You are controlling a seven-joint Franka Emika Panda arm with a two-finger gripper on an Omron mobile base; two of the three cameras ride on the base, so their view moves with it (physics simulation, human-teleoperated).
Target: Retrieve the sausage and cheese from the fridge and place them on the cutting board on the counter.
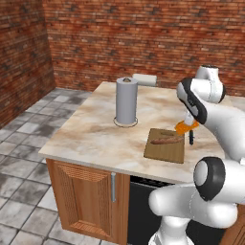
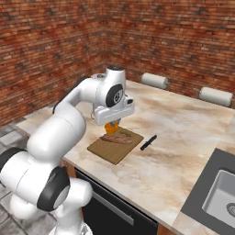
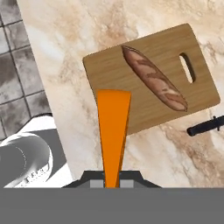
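Counter (image 1: 95, 124) of beige marbled stone filled the middle of both base views, sitting over orange-brown cabinets (image 1: 86, 196) and a black appliance (image 2: 114, 209), with brick walls behind and a sink (image 2: 220, 193) off at the right of the right base view. On it stood an upright paper-towel roll (image 1: 126, 101), with two padded stool backs showing behind the back edge (image 2: 154, 81) (image 2: 215, 96).

The cutting board (image 3: 109, 65) lay near the front edge of the counter, and the sausage (image 3: 153, 83) already rested on it at a slant, so that half of the job looked done. A dark knife (image 2: 148, 142) lay on the stone just beside the board.

The cheese (image 3: 113, 131), an orange wedge, was pinched in the closed gripper (image 3: 112, 181) and hung over the board's edge, above the wood and not visibly touching it. By the look of things, what was left was to lower the wedge onto a bare part of the board beside the sausage and let go.

The white arm rose from the base, bent sharply at the elbow and reached forward, with the wrist turned so the hand pointed almost straight down over the board. In the hand view the wedge ran upward from between the finger tips, its broad end over the corner of the board nearest the floor tiles (image 3: 17, 65).
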